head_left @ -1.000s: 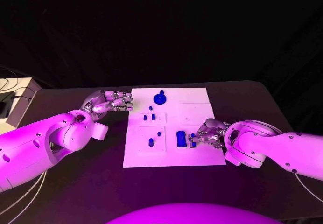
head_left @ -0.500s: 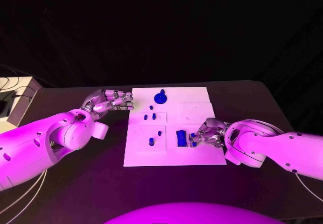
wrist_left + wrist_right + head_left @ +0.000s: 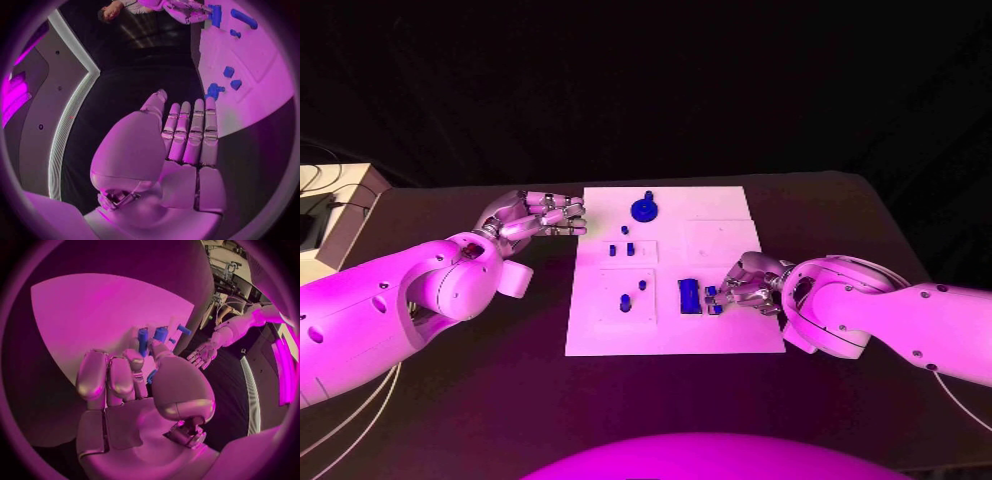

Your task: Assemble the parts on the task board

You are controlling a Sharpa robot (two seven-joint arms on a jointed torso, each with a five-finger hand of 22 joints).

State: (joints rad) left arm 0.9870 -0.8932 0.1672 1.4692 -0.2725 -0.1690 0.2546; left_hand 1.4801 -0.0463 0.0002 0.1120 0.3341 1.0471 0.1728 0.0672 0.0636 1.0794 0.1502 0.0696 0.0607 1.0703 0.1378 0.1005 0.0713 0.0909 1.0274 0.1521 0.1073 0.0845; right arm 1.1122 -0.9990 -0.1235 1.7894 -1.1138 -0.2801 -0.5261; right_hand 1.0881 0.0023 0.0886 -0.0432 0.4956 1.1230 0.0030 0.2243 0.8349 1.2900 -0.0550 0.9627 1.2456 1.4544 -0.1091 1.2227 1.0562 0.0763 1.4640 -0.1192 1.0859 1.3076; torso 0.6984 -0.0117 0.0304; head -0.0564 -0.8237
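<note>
Black table (image 3: 473, 380) bears the task board (image 3: 718, 235); right hand (image 3: 750, 285) fingers pinch an upright blue part (image 3: 713, 297)

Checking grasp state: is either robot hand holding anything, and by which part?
Left hand: nothing, fingers straight beside the task board. Right hand: fingertips at a small blue part; whether it is gripped cannot be told.

Bare task board (image 3: 718, 235) lies open at its far right; the right hand (image 3: 747, 283) blocks the near-right parts (image 3: 689, 296), the left hand (image 3: 538, 215) crowds the far-left edge
</note>
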